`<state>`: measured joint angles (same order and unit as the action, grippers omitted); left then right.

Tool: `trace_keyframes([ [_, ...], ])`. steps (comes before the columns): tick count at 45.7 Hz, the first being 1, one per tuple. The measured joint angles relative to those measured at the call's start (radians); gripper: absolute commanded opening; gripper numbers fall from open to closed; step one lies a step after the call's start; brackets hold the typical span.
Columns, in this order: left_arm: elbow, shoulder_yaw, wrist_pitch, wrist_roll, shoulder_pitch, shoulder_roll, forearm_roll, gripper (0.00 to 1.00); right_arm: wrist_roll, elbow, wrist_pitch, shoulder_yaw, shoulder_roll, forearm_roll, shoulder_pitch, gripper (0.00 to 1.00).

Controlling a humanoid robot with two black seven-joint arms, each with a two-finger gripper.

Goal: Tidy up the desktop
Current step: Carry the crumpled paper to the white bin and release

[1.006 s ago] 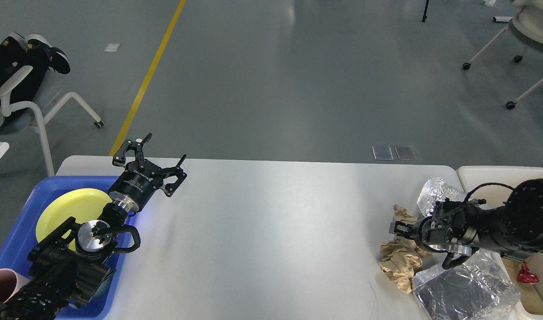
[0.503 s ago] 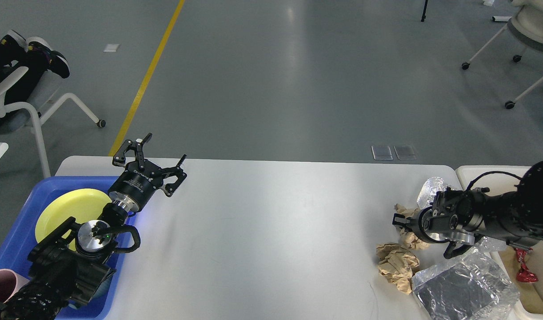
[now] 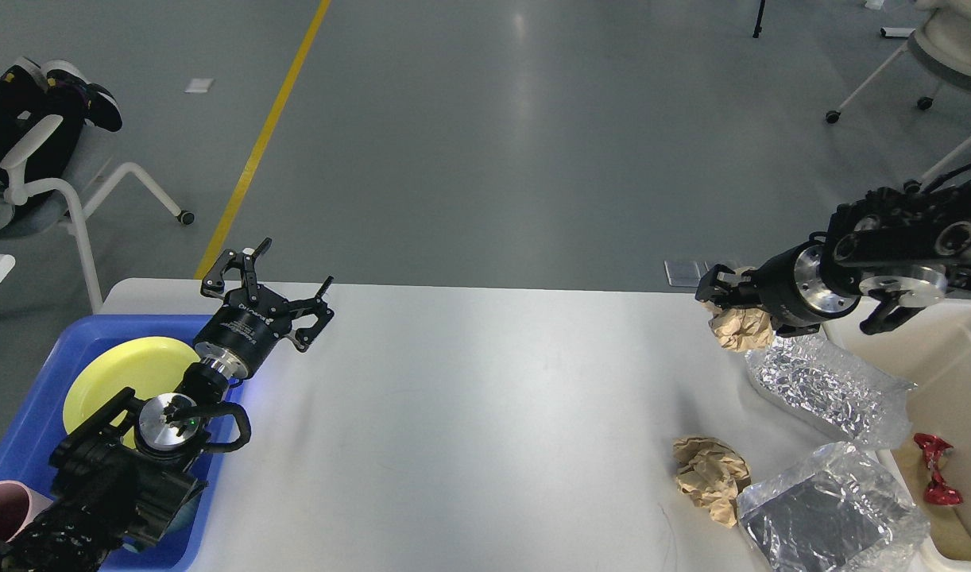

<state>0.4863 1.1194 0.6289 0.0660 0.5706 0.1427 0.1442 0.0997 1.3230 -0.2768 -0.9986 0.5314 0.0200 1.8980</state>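
The white desktop [image 3: 470, 413] fills the lower middle of the head view. My right gripper [image 3: 720, 292] is shut on a crumpled brown paper ball [image 3: 741, 327] and holds it above the desktop's far right edge. A second crumpled brown paper [image 3: 712, 475] lies on the desktop at the front right. Two crinkled silver foil wrappers lie near it, one [image 3: 831, 387] further back and one [image 3: 831, 516] at the front. My left gripper [image 3: 269, 284] is open and empty above the desktop's far left corner.
A blue tray [image 3: 40, 413] at the left holds a yellow plate [image 3: 128, 373] and a pink cup [image 3: 1, 508]. A beige bin [image 3: 950, 365] at the right holds a red wrapper [image 3: 934, 469]. Chairs stand on the floor beyond.
My right gripper has risen up and back with one brown paper ball, uncovering the rear foil wrapper. The left arm has not moved.
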Motion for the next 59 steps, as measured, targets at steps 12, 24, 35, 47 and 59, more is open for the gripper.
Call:
trace_keyframes([
  [12,0.0,0.0,0.0,0.0,0.0,0.0,0.0,0.96,0.0,-0.015,-0.133,0.011,0.144,-0.001,0.176,0.0],
  [24,0.0,-0.001,0.0,0.0,0.0,0.0,0.0,0.96,0.012,-0.302,-0.044,-0.003,0.161,-0.017,-0.102,0.0],
  [35,0.0,-0.001,0.0,0.0,0.0,0.0,0.0,0.96,0.012,-0.619,0.115,0.014,0.159,-0.019,-0.471,0.0],
  [47,0.0,0.0,0.0,0.0,0.0,0.0,0.0,0.96,0.011,-0.918,0.269,0.114,0.088,-0.019,-0.871,0.88],
  [59,0.0,0.0,0.0,0.0,0.0,0.0,0.0,0.96,0.009,-1.026,0.28,0.188,0.027,-0.019,-1.014,1.0],
])
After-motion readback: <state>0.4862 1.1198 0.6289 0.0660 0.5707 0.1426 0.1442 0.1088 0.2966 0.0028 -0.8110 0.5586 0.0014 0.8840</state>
